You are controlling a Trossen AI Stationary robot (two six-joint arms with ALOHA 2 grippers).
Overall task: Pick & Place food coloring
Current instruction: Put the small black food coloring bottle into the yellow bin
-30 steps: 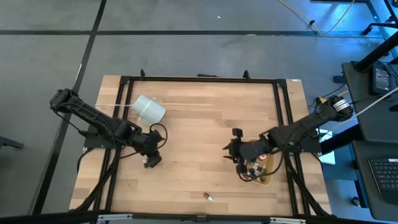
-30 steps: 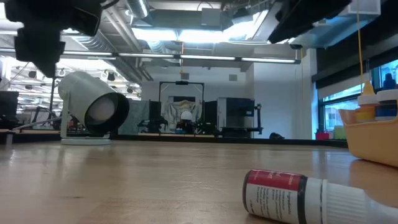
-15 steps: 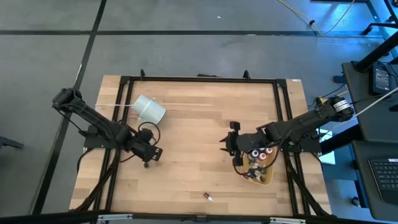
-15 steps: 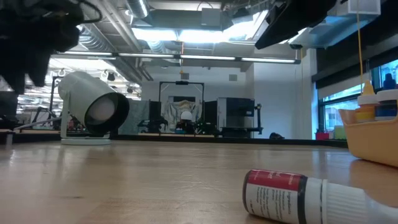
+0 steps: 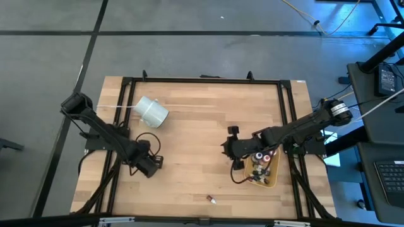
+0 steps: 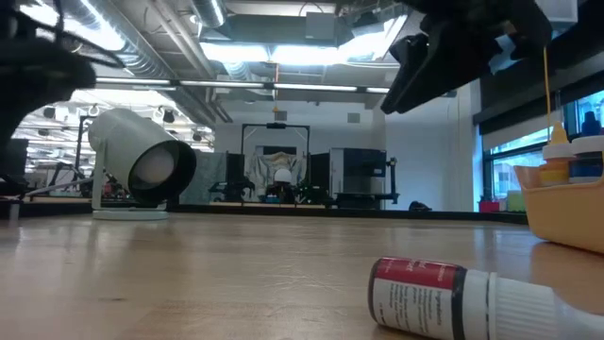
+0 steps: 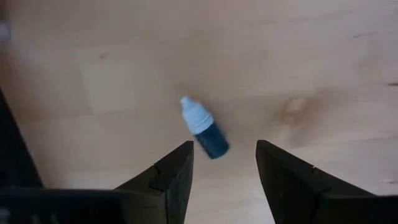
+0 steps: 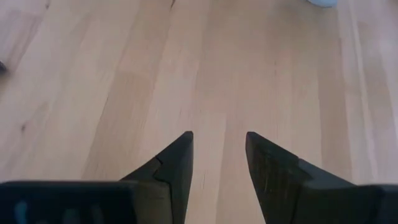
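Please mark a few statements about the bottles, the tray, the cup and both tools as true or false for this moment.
1. A blue bottle lies on the table in front of the left tool. True.
2. The left tool is shut on that bottle. False: its fingers are open and the bottle lies loose beyond them.
3. The white cup stands upright. False: it lies on its side.
4. The tray by the right tool holds several bottles. True.
5. The right tool carries a bottle. False: its fingers are open and empty over bare wood.
6. A red bottle lies on the table outside the tray. True.
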